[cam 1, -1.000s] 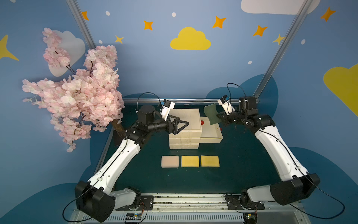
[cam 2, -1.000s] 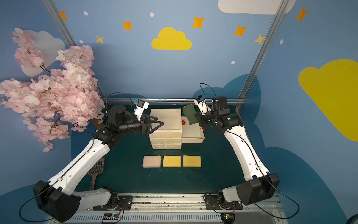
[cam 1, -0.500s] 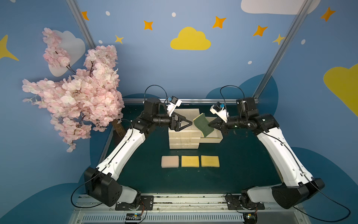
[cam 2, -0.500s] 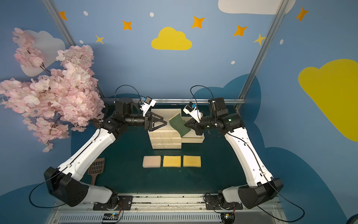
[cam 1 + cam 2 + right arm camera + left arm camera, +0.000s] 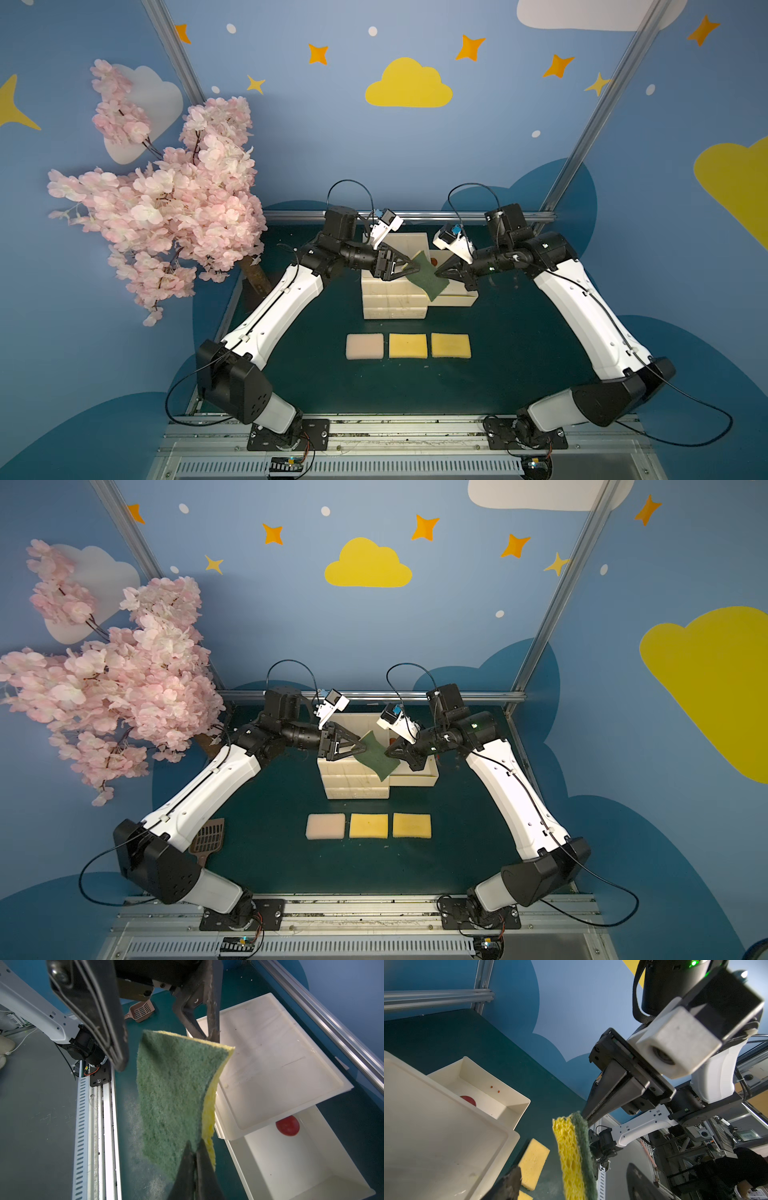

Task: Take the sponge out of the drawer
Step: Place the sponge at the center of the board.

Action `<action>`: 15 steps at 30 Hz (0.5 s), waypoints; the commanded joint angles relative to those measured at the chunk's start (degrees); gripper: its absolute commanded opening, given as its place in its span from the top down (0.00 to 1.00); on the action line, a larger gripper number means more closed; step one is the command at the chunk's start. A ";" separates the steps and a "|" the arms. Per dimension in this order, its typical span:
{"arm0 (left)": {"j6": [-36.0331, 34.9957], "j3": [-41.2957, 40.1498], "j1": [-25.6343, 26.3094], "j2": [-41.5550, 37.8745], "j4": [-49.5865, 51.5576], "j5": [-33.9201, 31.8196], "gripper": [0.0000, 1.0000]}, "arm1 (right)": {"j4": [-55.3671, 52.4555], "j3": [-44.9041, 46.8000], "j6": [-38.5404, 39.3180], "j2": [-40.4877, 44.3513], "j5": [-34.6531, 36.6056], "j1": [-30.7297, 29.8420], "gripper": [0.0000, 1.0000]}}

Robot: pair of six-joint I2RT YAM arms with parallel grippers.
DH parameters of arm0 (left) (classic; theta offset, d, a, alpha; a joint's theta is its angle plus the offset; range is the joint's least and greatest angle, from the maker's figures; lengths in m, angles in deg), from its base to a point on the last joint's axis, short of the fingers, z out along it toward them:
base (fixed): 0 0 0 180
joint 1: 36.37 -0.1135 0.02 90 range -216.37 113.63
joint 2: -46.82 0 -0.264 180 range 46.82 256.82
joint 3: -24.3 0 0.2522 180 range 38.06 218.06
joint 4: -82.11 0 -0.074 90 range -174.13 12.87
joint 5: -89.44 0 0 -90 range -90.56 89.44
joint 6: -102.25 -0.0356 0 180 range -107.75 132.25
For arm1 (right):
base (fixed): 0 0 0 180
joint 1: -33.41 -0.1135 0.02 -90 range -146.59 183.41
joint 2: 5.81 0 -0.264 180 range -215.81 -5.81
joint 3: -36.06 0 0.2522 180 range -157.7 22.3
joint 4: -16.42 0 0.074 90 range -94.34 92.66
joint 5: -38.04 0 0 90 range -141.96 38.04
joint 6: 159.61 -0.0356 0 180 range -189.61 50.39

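Note:
A green-and-yellow sponge (image 5: 428, 275) (image 5: 376, 756) hangs in the air over the white drawer unit (image 5: 394, 301), next to its pulled-out drawer (image 5: 455, 297) (image 5: 291, 1157). My right gripper (image 5: 436, 274) (image 5: 194, 1147) is shut on one edge of the sponge (image 5: 172, 1088). From the opposite side my left gripper (image 5: 412, 266) (image 5: 574, 1184) stands open, its two fingers straddling the sponge (image 5: 575, 1157) with a gap on each side. In the right wrist view the left gripper's fingers (image 5: 104, 1022) flank the sponge's far edge.
A red ball (image 5: 287, 1126) lies in the open drawer. A pinkish sponge (image 5: 364, 345) and two yellow ones (image 5: 408, 345) (image 5: 451, 345) lie in a row in front of the unit. A cherry-blossom tree (image 5: 166, 199) stands at left, with a brown scoop (image 5: 208, 837) near it.
My right gripper has carried the sponge leftward from above the drawer. My left arm has risen and reached in, and its jaws have narrowed around the sponge's free edge.

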State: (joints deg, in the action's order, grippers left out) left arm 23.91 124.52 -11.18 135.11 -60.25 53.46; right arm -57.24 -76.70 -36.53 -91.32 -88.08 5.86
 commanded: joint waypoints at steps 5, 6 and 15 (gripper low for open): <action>-2.62 2.15 1.26 2.13 5.74 -3.66 0.60 | 1.05 -0.68 0.41 0.77 -0.36 -0.80 1.00; -2.45 2.16 1.43 2.21 5.65 -4.29 0.69 | 1.59 -0.43 0.11 0.90 -0.63 -0.85 1.00; 4.65 -2.22 2.24 -0.37 -1.58 -10.17 0.98 | 18.96 8.56 -8.90 6.11 7.43 -0.69 0.55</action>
State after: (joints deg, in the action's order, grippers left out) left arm 25.31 124.45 -9.19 136.81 -58.44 46.20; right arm -48.49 -71.22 -40.60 -88.98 -84.98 5.38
